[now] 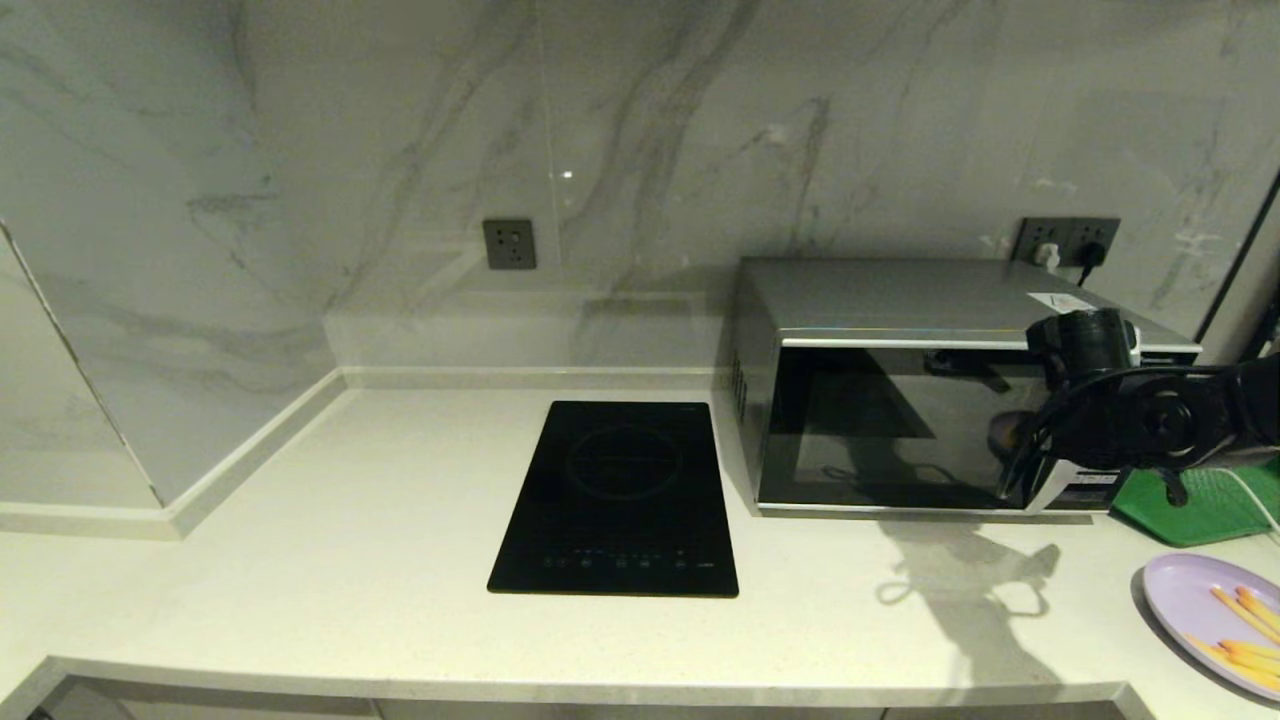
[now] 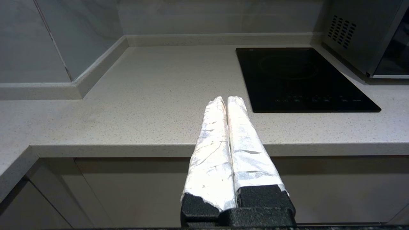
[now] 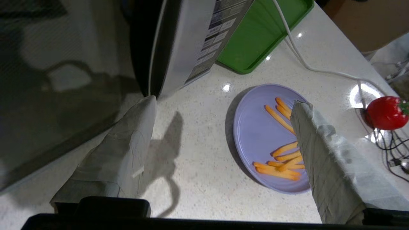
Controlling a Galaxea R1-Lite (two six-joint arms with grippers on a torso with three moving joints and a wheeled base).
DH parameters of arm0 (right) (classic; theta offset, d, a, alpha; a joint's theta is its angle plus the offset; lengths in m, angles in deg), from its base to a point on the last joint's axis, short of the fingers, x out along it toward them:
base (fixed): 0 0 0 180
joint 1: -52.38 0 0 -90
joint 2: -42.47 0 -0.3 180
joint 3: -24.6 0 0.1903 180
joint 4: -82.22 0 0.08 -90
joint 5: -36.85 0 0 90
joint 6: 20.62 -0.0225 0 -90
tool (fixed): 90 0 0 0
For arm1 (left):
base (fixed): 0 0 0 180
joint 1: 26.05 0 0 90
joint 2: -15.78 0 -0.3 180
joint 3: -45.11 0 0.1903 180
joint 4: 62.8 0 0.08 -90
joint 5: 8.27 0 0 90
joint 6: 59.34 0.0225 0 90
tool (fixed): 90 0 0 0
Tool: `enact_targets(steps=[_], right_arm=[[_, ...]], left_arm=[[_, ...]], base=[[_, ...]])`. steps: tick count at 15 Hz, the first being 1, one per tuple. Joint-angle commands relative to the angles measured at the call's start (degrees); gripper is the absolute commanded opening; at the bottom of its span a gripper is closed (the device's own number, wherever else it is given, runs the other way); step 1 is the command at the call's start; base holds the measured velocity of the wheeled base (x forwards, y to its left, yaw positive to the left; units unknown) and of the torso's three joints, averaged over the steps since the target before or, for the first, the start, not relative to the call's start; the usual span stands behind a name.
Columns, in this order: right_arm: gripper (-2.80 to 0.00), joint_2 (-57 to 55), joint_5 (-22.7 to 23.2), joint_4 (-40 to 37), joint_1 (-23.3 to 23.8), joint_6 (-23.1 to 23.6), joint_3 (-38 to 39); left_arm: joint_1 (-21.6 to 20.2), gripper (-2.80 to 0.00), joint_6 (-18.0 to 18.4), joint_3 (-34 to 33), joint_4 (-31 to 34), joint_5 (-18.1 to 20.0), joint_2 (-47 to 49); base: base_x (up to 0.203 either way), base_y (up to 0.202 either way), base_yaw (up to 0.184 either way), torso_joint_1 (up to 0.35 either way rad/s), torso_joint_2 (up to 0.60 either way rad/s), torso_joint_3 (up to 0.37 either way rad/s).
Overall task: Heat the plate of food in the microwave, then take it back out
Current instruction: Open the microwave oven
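Head view: microwave (image 1: 900,420) sits long side along the wall, dark door shut and facing the counter edge, open counter before it; the right gripper (image 1: 1030,470) hangs at the door's right end. Right wrist view: jaws spread wide, holding nothing, and the plate of food (image 3: 255,137) lies just off the microwave's front right corner beside a green tray (image 3: 255,41), with a red pepper (image 3: 385,112) beyond. Left wrist view: left gripper (image 2: 227,102), jaws pressed together, parked low, off the counter edge well left of the microwave, near the black hob (image 2: 297,76).

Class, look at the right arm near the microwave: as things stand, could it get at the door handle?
Probably yes. The right gripper hangs with jaws wide apart and empty, right in front of the microwave at its handle side. Nothing stands between them; the plate of food lies clear on the counter.
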Motion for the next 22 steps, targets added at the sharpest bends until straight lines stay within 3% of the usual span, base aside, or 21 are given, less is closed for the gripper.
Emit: enact_targets(steps=[1,12,22], right_arm=[[0.0,-2.44,0.22,0.1,1.39,-0.62,-2.09],[0.0,-7.49,0.16,0.19,2.66,-2.66,-10.01],[0.0,-6.44,0.15,0.3,8.1,-6.14,-7.23]], left_arm=[[0.04,-2.8,0.02,-0.01,-0.01,0.01,0.0],[-0.05,-2.8,0.0,-0.01,-0.01,0.01,0.0],[0.03,-2.8,0.05,-0.01,-0.01,0.01,0.0]], base=[[0.0,0.0,0.0,0.0,0.0,0.0],[0.0,0.0,0.0,0.0,0.0,0.0],[0.0,0.0,0.0,0.0,0.0,0.0]])
